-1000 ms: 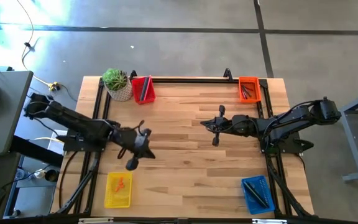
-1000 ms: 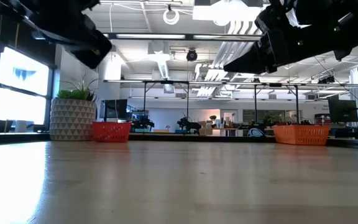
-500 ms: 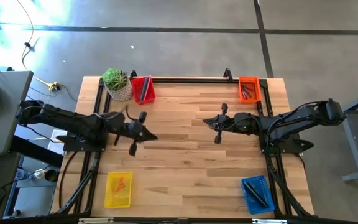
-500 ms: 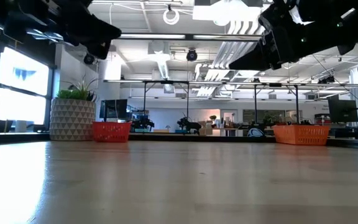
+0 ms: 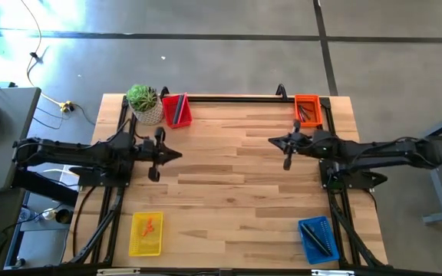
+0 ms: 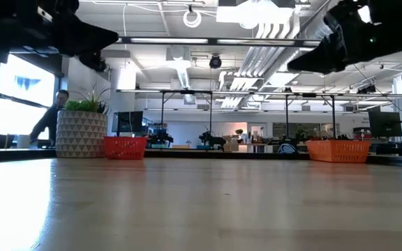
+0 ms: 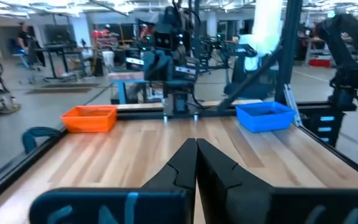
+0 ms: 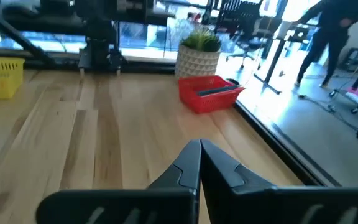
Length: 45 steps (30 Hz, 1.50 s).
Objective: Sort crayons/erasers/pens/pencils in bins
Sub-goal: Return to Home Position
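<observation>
From above, the wooden table (image 5: 229,192) has a bin at each corner. The red bin (image 5: 176,110) is at the top left of the picture, just beside a white pot with a green plant (image 5: 144,103). The orange bin (image 5: 307,110) is at the top right. The yellow bin (image 5: 146,234) is at the bottom left and the blue bin (image 5: 315,238) at the bottom right. Small orange bits (image 5: 149,225) lie in the yellow bin, too small to tell if they are crayons. Thin dark sticks (image 5: 304,113) lie in the other three bins. The left gripper (image 5: 171,154) hangs over the left side of the table. The right gripper (image 5: 276,141) hangs over the right side, near the orange bin. Both point to the middle, well apart.

From table height, both arms are dark shapes up high, off the wood. The red bin and the pot stand at the back left, the orange bin at the back right. A person (image 6: 47,125) shows behind the pot.

The left wrist view shows the left gripper's fingers (image 7: 182,165) pressed together with nothing between them.

The right wrist view shows the right gripper's fingers (image 8: 185,165) pressed together too, holding nothing. Past them, a blue stick (image 8: 216,90) lies in the red bin.
</observation>
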### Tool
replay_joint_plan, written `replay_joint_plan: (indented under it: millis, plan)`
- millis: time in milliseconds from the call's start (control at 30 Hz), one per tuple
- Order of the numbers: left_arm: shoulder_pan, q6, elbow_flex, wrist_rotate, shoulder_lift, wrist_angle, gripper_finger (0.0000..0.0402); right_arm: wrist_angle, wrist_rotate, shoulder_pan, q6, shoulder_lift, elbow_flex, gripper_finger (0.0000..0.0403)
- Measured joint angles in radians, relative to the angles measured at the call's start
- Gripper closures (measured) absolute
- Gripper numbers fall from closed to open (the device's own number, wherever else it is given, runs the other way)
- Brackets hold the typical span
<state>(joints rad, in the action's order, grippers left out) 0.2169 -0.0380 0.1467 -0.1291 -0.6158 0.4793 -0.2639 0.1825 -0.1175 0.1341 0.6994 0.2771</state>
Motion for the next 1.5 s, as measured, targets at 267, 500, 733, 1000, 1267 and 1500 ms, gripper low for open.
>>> replay_joint_plan:
  millis: [267,500,733,1000,1267,1500]
  plan:
    - [0.054,0.0,-0.061,0.009,0.135,-0.004,0.0401,-0.016,-0.002,-0.021,-0.022,-0.314,-0.164,0.0403]
    - [0.091,0.002,-0.106,0.01,0.246,-0.011,0.0402,0.103,-0.002,-0.02,-0.028,-0.592,-0.242,0.0403]
    - [0.12,0.035,-0.135,0.011,0.345,-0.052,0.0401,0.181,0.011,-0.02,-0.051,-0.684,-0.267,0.0403]
    - [0.16,0.027,-0.135,0.014,0.41,-0.141,0.0401,0.19,0.03,-0.02,-0.076,-0.684,-0.267,0.0403]
    - [0.211,0.026,-0.135,0.025,0.471,-0.206,0.0402,0.194,0.053,-0.02,-0.085,-0.69,-0.267,0.0403]
    - [0.249,0.019,-0.135,0.024,0.494,-0.262,0.0402,0.209,0.075,-0.02,-0.085,-0.695,-0.267,0.0403]
